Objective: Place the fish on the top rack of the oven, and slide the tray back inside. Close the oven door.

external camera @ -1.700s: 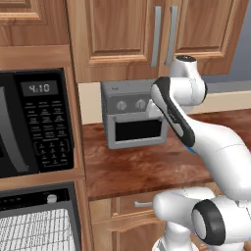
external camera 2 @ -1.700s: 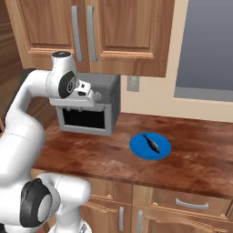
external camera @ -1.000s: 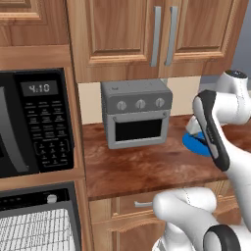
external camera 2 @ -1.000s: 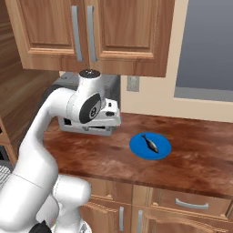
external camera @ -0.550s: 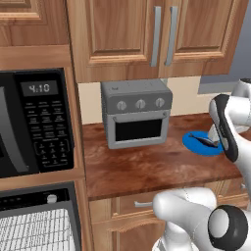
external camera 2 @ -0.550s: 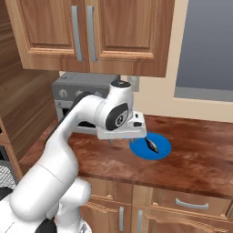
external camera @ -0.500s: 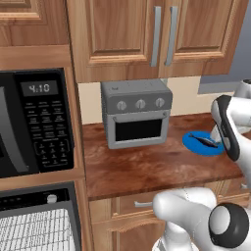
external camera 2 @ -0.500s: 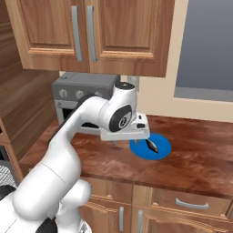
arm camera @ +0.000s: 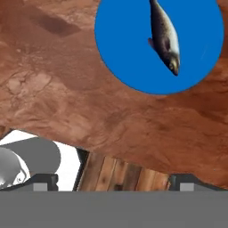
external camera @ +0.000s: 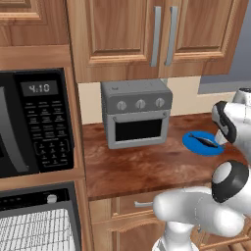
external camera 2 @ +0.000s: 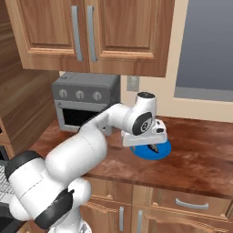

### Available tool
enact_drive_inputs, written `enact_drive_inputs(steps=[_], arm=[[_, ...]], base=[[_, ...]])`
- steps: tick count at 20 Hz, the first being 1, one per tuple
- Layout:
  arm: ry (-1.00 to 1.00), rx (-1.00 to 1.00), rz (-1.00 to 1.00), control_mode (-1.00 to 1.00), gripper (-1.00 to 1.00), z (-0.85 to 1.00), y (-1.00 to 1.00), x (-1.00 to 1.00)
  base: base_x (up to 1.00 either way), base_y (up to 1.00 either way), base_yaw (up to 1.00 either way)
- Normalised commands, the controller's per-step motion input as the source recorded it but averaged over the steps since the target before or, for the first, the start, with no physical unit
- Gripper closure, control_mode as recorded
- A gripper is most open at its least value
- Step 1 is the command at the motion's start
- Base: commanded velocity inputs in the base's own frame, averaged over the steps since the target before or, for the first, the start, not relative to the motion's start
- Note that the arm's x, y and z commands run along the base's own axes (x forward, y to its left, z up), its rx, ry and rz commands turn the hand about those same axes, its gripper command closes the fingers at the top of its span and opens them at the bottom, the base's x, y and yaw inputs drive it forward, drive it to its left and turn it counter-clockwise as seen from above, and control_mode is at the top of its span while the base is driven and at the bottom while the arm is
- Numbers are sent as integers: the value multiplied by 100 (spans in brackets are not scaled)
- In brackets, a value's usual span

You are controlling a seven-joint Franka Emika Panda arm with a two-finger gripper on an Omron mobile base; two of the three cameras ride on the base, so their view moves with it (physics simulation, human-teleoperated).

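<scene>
A small dark fish (arm camera: 165,38) lies on a round blue plate (arm camera: 133,53) on the wooden counter. In the right base view my gripper (external camera 2: 154,148) hangs just above that plate (external camera 2: 160,153) with its fingers pointing down. The hand view looks down on the plate's near side, and the two fingertips (arm camera: 44,181) stand wide apart with nothing between them, so the gripper is open. At the lower left of the left base view are the black oven (external camera: 29,198) and the wire grid of its top rack (external camera: 34,230). The oven door is out of view.
A grey toaster oven (external camera: 137,117) stands at the back of the counter, left of the plate (external camera: 201,143). A black microwave (external camera: 29,122) sits above the oven. Wooden cabinets (external camera 2: 91,32) hang overhead. The counter's front edge (arm camera: 133,156) runs just below the plate.
The arm has swung right, from in front of the toaster oven to over the blue plate, and lowered toward it. The gripper has stayed open.
</scene>
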Motion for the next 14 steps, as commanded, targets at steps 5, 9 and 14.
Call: enact_drive_inputs(steps=[5,9,14], arm=[[6,1,15,-100,-100,-16,0,97],[-4,3,16,-100,-100,-21,-5,72],[-13,3,16,-100,-100,-28,-19,46]], base=[[0,0,0],[0,0,0],[0,0,0]])
